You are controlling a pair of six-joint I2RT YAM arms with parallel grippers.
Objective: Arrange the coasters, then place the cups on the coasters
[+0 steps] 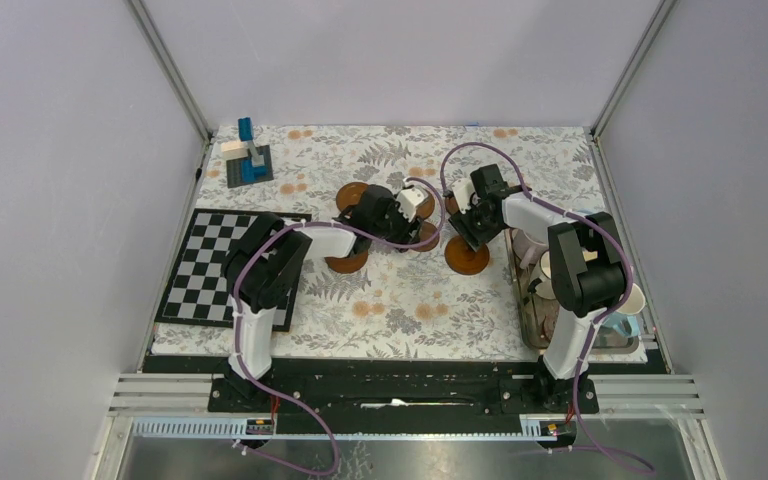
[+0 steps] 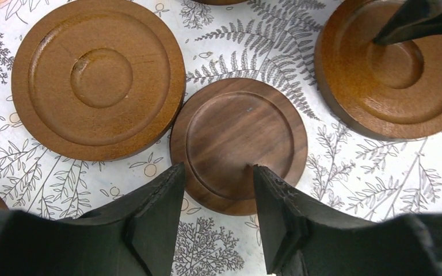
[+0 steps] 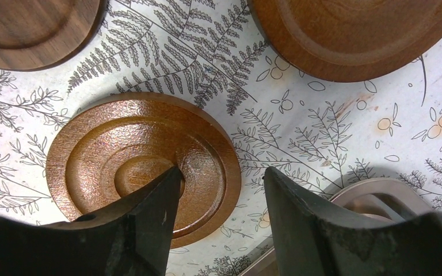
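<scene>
Left tool (image 2: 218,167) parted astride dark coaster (image 2: 239,129) rim; right tool (image 3: 221,169) parted astride orange coaster (image 3: 121,149) rim.

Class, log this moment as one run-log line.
stage: arranging coasters | left gripper: open, astride dark coaster rim | right gripper: open, astride orange-brown coaster rim | cups: none on coasters

**Crowded middle, open near side**

The left gripper (image 2: 217,168) and right gripper (image 3: 221,169) hang close together over the clustered coasters (image 1: 467,257), with only narrow strips of cloth (image 1: 410,320) between the discs. The tray (image 1: 525,340) of cups (image 1: 632,298) walls the right edge, and a block stack (image 1: 248,155) stands far left. Nearer the bases, the cloth gives open passage.
</scene>
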